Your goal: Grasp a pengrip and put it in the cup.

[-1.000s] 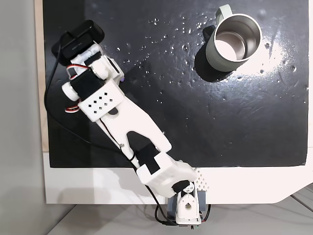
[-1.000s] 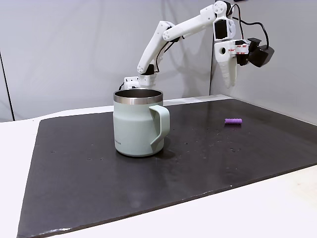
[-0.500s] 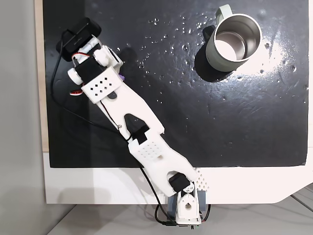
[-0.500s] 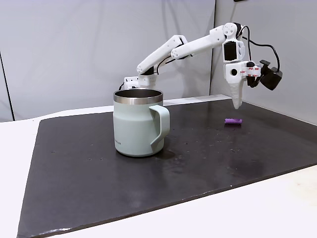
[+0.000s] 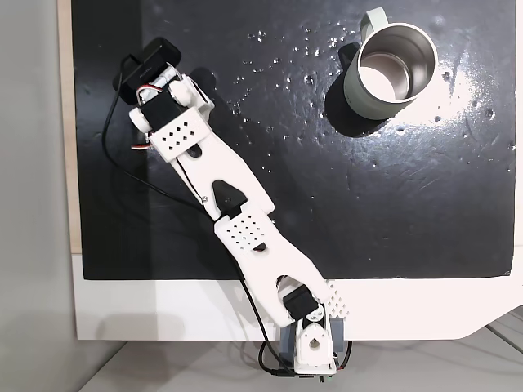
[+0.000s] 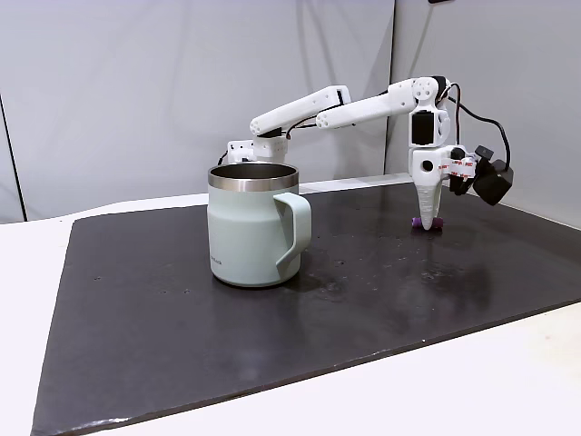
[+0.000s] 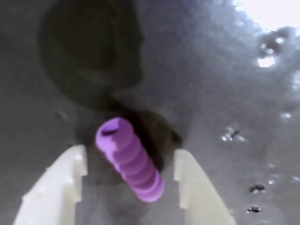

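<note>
Currently the arm point(image 6: 363, 104) reaches far right, gripper point(image 7: 129, 164) pointing straight down, fingers apart around the pengrip point(image 7: 130, 159), which lies flat, slanted between them, ungripped.

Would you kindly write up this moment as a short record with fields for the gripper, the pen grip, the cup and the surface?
gripper: open, pointing down at the mat, one finger on each side of the pen grip
pen grip: small ribbed purple tube, lying on the mat between the fingers, slanted across the gap, not yet clamped
cup: pale green mug with steel rim, upright, handle toward the camera in the side fixed view, well away from the gripper; nothing visible inside from above
surface: black mat on a white table
</note>
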You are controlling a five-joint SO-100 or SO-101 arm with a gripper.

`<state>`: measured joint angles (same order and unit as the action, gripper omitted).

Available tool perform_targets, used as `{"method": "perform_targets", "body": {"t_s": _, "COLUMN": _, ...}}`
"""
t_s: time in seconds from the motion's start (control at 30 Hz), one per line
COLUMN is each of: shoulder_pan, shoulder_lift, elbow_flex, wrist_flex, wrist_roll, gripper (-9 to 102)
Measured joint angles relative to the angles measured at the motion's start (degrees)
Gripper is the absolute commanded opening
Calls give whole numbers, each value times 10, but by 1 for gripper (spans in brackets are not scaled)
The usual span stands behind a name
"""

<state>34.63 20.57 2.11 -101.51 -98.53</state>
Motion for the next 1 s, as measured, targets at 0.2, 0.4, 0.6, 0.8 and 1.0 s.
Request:
{"method": "perform_targets", "body": {"t_s": 0.2, "shoulder_pan": 0, "shoulder_lift": -4, "elbow_flex": 0, "wrist_flex": 0, "wrist_roll": 0, "gripper": 13}}
{"method": "perform_targets", "body": {"t_s": 0.4, "shoulder_pan": -1, "shoulder_lift": -8, "elbow_flex": -7, "wrist_flex": -2, "wrist_roll": 0, "gripper": 3}}
{"method": "perform_targets", "body": {"t_s": 0.6, "shoulder_pan": -6, "shoulder_lift": -8, "elbow_flex": -7, "wrist_flex": -4, "wrist_roll": 0, "gripper": 0}}
{"method": "perform_targets", "body": {"t_s": 0.8, "shoulder_pan": -11, "shoulder_lift": -4, "elbow_flex": -5, "wrist_flex": -4, "wrist_roll": 34, "gripper": 0}}
{"method": "perform_targets", "body": {"t_s": 1.0, "shoulder_pan": -33, "shoulder_lift": 131, "elbow_flex": 116, "wrist_flex": -5, "wrist_roll": 84, "gripper": 0}}
